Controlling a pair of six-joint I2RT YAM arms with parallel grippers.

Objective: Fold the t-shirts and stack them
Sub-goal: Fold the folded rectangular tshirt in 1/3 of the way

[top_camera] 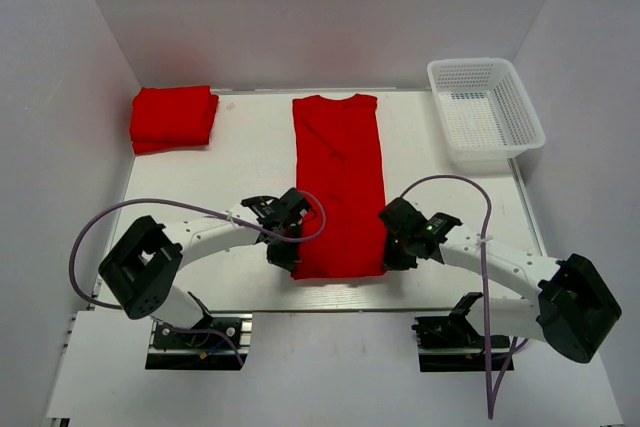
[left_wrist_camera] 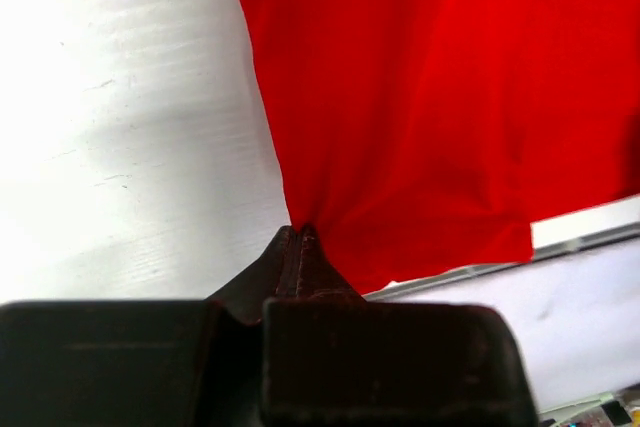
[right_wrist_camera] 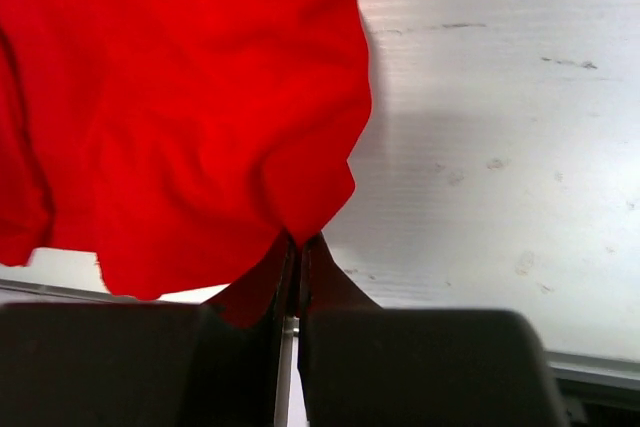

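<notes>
Red t-shirt (top_camera: 338,182) lies flat mid-table as a long narrow strip. Its sides are folded in, the collar is at the far end and the hem sits close to the near edge of the table (top_camera: 240,162).

The left gripper (top_camera: 287,250) has the near-left hem corner. In the left wrist view the jaws are pressed together with a small peak of red cloth drawn up between the tips. The right gripper (top_camera: 393,245) has the near-right hem corner. In the right wrist view the jaws are likewise closed on a bunched fold, with the fabric puckered around the pinch. Can't tell whether either pinch has caught every layer. The rest of the shirt lies on the table.

Step in hand, my read: the lengthwise folds look done and both corners are grasped for the crosswise fold, hem toward collar. That fold has not started.

The next move calls for lifting both corners together and level, then carrying them toward the far end. The grippers should keep the same spacing so the strip doesn't skew or sag in the middle. Then lay the hem on or just short of the collar and let go.

A folded stack (top_camera: 173,117) of red shirts sits at the far left, well apart from the strip, and is the likely place for this one once folded. A white mesh basket (top_camera: 498,152) is at the far right and plays no part in this step.
</notes>
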